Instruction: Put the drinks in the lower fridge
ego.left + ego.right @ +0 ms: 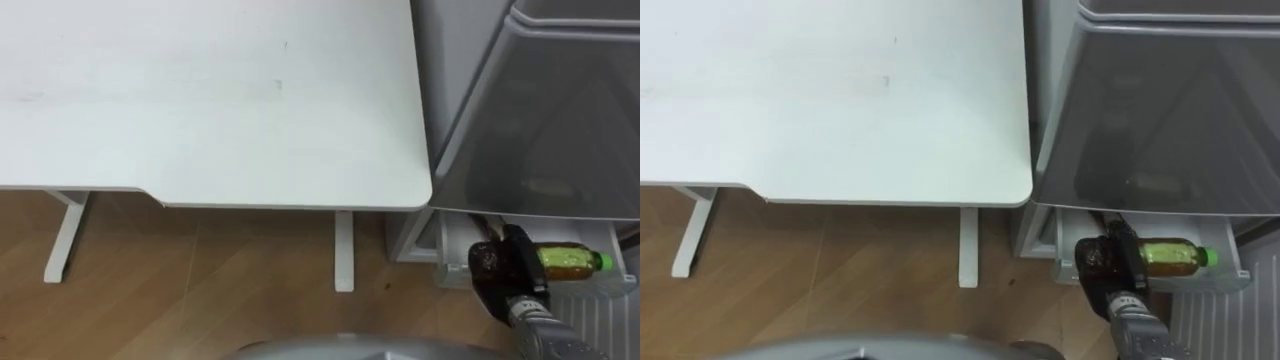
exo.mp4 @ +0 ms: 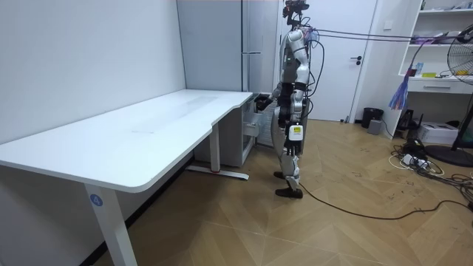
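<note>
A drink bottle (image 1: pixel 568 262) with amber liquid and a green cap lies sideways in my right hand (image 1: pixel 500 265), whose dark fingers are curled round its bottom end. The hand holds it just over the open lower fridge drawer (image 1: pixel 440 255), below the grey upper fridge door (image 1: pixel 540 110). The right eye view shows the same bottle (image 1: pixel 1170 256) and right hand (image 1: pixel 1105 262) over that drawer (image 1: pixel 1065 250). In the room view I stand at the fridge (image 2: pixel 222 44) beside the table's far end, right hand (image 2: pixel 260 100) stretched toward it. My left hand (image 2: pixel 281 111) hangs close to my body.
A long white table (image 1: pixel 200 90) fills the left, its rounded corner almost touching the fridge, and its white legs (image 1: pixel 344 250) stand on the wooden floor. In the room view a door, shelves and a fan stand behind me.
</note>
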You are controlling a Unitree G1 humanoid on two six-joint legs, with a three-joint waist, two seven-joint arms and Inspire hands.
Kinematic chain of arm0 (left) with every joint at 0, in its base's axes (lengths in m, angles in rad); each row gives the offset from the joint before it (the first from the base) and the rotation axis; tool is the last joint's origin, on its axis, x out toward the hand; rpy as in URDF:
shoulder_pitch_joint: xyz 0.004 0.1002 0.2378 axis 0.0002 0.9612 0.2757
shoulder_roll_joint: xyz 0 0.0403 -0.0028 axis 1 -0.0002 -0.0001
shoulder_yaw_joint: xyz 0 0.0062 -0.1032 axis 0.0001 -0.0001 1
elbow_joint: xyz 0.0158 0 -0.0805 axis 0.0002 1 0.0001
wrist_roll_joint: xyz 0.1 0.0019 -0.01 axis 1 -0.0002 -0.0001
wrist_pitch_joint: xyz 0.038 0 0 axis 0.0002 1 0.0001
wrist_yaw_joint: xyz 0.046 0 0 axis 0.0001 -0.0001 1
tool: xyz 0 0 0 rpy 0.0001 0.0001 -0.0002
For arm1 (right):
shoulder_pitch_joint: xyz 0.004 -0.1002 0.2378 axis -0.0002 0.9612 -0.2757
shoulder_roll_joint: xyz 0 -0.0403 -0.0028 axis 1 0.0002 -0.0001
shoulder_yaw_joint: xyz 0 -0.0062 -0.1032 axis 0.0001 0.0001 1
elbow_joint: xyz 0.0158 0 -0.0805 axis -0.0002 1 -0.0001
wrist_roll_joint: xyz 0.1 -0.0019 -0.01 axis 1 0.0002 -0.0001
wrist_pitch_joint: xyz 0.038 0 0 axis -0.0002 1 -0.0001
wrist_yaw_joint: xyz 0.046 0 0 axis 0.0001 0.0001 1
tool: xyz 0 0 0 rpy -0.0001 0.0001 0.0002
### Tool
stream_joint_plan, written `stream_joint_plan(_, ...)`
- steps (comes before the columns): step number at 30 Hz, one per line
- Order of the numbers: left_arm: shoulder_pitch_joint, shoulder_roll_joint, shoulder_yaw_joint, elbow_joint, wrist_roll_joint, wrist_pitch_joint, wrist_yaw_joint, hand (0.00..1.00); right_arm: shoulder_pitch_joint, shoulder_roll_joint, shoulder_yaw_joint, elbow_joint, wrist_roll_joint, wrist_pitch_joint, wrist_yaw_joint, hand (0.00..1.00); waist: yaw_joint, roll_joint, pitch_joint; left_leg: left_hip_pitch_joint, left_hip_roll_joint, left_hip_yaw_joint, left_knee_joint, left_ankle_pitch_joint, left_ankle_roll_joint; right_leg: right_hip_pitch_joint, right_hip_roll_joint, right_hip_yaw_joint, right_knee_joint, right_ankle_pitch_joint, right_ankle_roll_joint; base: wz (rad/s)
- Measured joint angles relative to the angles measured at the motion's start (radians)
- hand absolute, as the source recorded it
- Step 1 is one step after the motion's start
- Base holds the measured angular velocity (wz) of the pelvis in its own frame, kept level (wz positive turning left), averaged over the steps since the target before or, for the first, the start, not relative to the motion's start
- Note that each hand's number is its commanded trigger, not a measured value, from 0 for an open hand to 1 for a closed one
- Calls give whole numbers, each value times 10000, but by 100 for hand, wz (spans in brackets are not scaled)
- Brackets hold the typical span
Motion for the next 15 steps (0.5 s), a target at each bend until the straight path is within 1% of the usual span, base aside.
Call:
stream_joint_plan(2, -4, -3, 0, -162, 325, 110, -71, 0, -179, -138, -44, 1, -6, 130, -204, 100, -122, -19, 12, -224, -1, -86, 98, 6, 7, -152, -43, -94, 71, 0, -1, 11)
stream_joint_plan(4, -6, -9, 1, -285, 322, 132, -71, 0, -293, -140, -302, 3, 0, 131, -370, 100, -142, -22, 16, -309, -10, -129, 119, 15, 22, -267, -75, -103, 158, -5, -4, 4)
stream_joint_plan(6, -96, -7, -6, -308, 306, 133, -74, 0, -481, -229, -395, 3, -31, 160, -555, 100, -182, -11, 23, -523, -28, -183, 208, 33, 53, -468, -132, -142, 280, -7, -3, 2)
stream_joint_plan(9, -296, -3, -5, -329, 304, 143, -90, 0, -830, -279, -531, 89, -22, 212, -652, 100, -193, -12, 35, -1049, -88, -183, 453, 57, 95, -1024, -248, -123, 603, -23, -6, 0)
stream_joint_plan(10, -388, 4, -7, -317, 308, 158, -108, 0, -1012, -296, -699, 194, -27, 264, -704, 100, -204, -4, 58, -1201, -127, -187, 487, 90, 143, -1215, -306, -128, 728, -23, -7, 6)
stream_joint_plan(13, -622, 66, -26, -249, 306, 234, -277, 0, -1645, -541, -711, 763, -29, 322, -742, 100, -243, -3, 110, -1606, -228, -169, 579, 185, 247, -1718, -454, -93, 1035, -31, 0, 2)
stream_joint_plan(14, -803, 128, -49, -145, 303, 242, -286, 0, -1895, -602, -708, 873, -25, 327, -802, 100, -198, -24, 181, -1800, -250, -104, 698, 194, 261, -1957, -491, -17, 1116, -30, -1, -8)
stream_joint_plan(15, -898, 171, -81, -80, 300, 244, -286, 0, -1996, -611, -707, 903, -18, 325, -833, 100, -170, -24, 197, -1897, -257, -48, 766, 196, 265, -2096, -498, 44, 1197, -29, -2, -18)
